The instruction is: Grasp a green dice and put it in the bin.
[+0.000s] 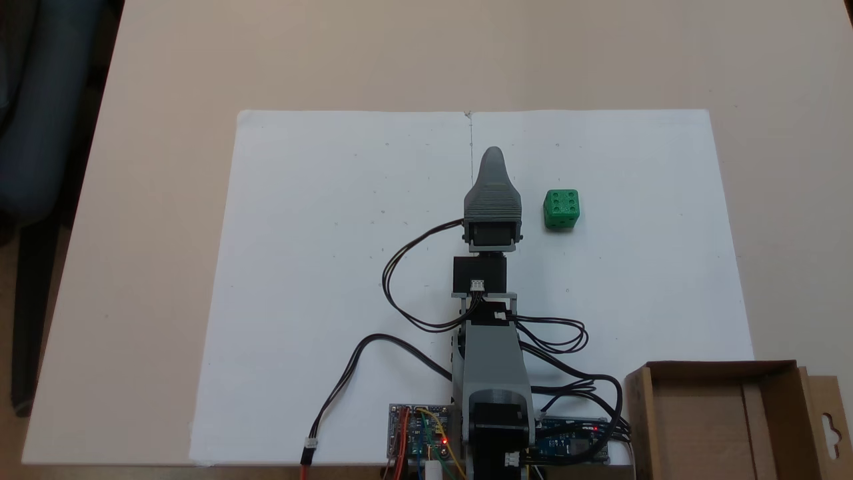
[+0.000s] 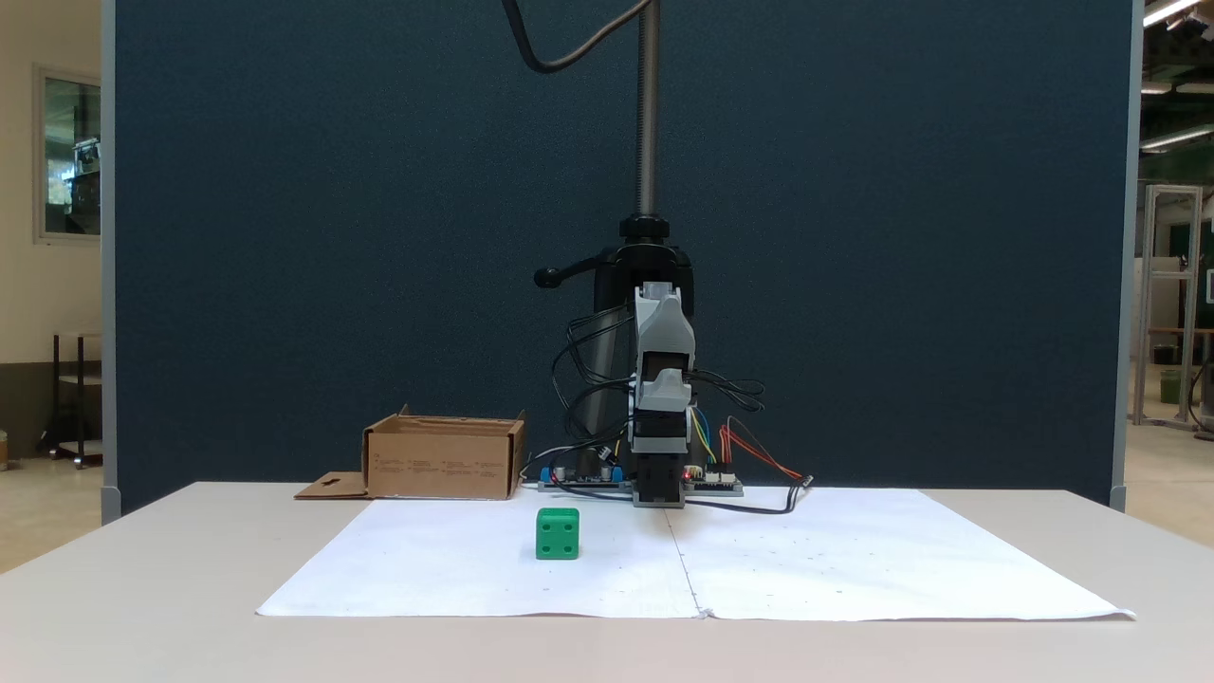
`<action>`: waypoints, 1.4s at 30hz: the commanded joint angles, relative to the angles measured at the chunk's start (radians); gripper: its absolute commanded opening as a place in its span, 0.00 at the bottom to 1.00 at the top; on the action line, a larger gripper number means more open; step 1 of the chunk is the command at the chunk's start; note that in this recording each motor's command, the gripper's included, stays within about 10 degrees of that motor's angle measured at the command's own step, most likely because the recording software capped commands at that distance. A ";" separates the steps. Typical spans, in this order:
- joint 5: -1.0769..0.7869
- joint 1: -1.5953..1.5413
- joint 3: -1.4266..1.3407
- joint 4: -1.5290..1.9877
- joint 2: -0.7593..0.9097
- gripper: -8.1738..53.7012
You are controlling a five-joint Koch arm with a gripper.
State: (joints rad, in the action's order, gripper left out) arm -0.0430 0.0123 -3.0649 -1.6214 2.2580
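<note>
The green dice [image 1: 561,209] [image 2: 557,533] rests on the white paper, its six-pip face up in a fixed view. My gripper [image 1: 493,156] [image 2: 662,387] is stretched out in front of the arm's base, above the paper's middle seam. It hangs clear of the paper, about a dice-width to the left of the dice in a fixed view, touching nothing. Only its upper grey jaw shows, so whether it is open or shut is unclear. The bin [image 1: 700,427] [image 2: 441,463], a brown cardboard box, stands beside the arm's base with nothing in it.
Two white paper sheets [image 1: 333,267] cover the beige table [image 1: 166,100]. Circuit boards [image 1: 416,437] and looping black cables [image 1: 400,280] surround the arm's base. A camera stand pole [image 2: 648,104] rises behind the arm before a dark blue partition.
</note>
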 commanded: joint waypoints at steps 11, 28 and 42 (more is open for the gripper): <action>-0.066 0.002 -0.066 0.103 0.107 0.82; -0.066 0.000 -0.066 0.118 0.107 0.82; -0.064 0.000 0.083 0.344 0.107 0.82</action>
State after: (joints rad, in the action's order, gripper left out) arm -0.0430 0.0000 -3.0235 -1.3576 2.2565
